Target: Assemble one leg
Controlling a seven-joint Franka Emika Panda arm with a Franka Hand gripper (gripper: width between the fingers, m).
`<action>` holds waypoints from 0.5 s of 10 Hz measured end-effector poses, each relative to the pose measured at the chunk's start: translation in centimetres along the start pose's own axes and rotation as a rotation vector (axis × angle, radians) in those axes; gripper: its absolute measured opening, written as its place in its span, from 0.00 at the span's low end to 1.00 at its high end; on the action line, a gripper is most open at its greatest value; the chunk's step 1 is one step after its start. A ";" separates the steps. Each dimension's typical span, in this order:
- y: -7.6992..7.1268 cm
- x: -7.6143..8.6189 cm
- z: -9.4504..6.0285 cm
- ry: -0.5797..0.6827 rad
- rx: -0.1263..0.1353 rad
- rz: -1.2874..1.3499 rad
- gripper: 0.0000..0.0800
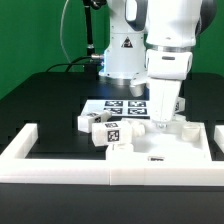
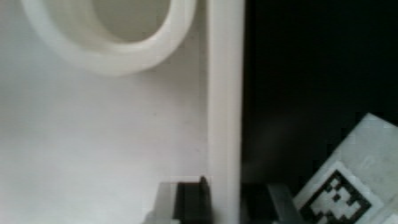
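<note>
The large white panel [image 1: 170, 147] with raised edges and round sockets in its corners lies on the black table inside the white U-shaped border wall [image 1: 100, 166]. My gripper [image 1: 163, 116] points straight down at the panel's far edge. In the wrist view its two dark fingers [image 2: 189, 205] stand close together, one on each side of the panel's edge [image 2: 222, 110], and look closed on it. Two tagged white legs [image 1: 108, 132] lie to the exterior view's left of the panel. One tagged leg [image 2: 352, 186] shows beside the gripper in the wrist view.
The marker board [image 1: 118, 106] lies behind the legs, in front of the robot's base. The border wall runs along the front and up both sides [image 1: 214, 140]. A green backdrop stands behind the table.
</note>
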State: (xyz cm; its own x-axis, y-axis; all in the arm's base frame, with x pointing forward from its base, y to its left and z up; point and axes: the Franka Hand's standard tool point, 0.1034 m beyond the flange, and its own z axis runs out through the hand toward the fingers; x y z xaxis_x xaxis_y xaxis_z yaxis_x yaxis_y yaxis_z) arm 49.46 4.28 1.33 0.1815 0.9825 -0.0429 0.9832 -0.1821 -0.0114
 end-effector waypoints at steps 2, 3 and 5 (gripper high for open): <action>0.4 1.5 -0.1 0.009 -0.027 -0.088 0.07; 0.6 2.1 -0.1 0.005 -0.033 -0.122 0.07; 0.7 2.1 -0.1 0.000 -0.038 -0.143 0.07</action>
State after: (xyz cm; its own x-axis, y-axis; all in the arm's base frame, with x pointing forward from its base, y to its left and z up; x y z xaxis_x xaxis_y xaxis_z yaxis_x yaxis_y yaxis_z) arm 50.54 6.20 1.37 0.0400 0.9983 -0.0435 0.9990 -0.0391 0.0206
